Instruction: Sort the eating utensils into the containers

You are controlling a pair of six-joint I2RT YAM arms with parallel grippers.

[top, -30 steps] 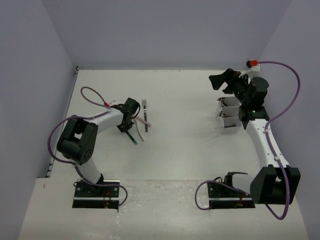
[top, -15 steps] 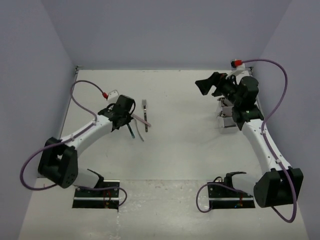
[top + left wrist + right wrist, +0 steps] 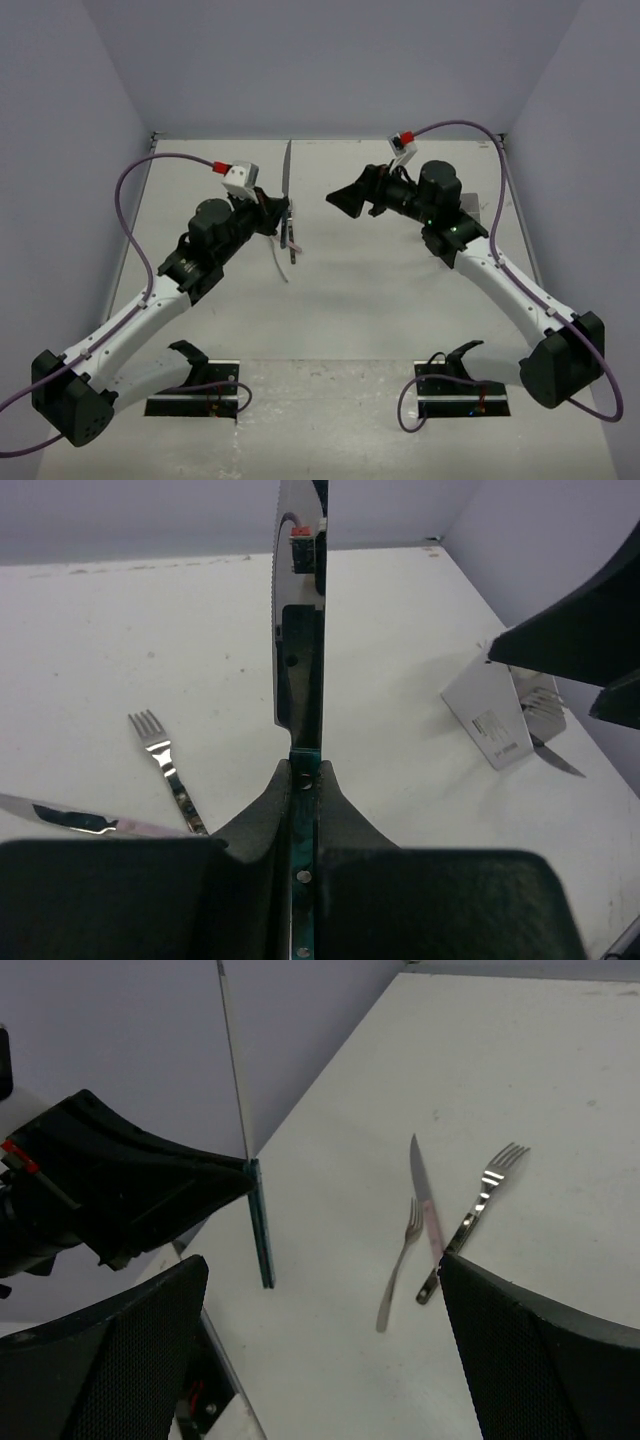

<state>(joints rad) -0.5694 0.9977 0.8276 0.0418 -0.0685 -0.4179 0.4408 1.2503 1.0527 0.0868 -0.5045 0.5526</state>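
My left gripper (image 3: 303, 776) is shut on the teal handle of a knife (image 3: 298, 610) and holds it upright above the table, blade up. From above, this knife (image 3: 288, 170) stands left of centre with the left gripper (image 3: 274, 213) on it. My right gripper (image 3: 350, 197) is open and empty, a short way right of the blade, facing it. Three utensils lie on the table: a pink-handled knife (image 3: 428, 1210), a plain fork (image 3: 400, 1260) and a dark-handled fork (image 3: 475, 1210). The white containers (image 3: 490, 720) stand at the right, with utensils inside.
The loose utensils (image 3: 291, 252) lie just below the held knife in the top view. Grey walls close the table on three sides. The right arm (image 3: 500, 275) stretches across the right half and covers the containers from above.
The left arm has lifted the teal-handled knife off the table and carried it up toward the centre. The right arm has swung left, away from the containers, toward the knife.
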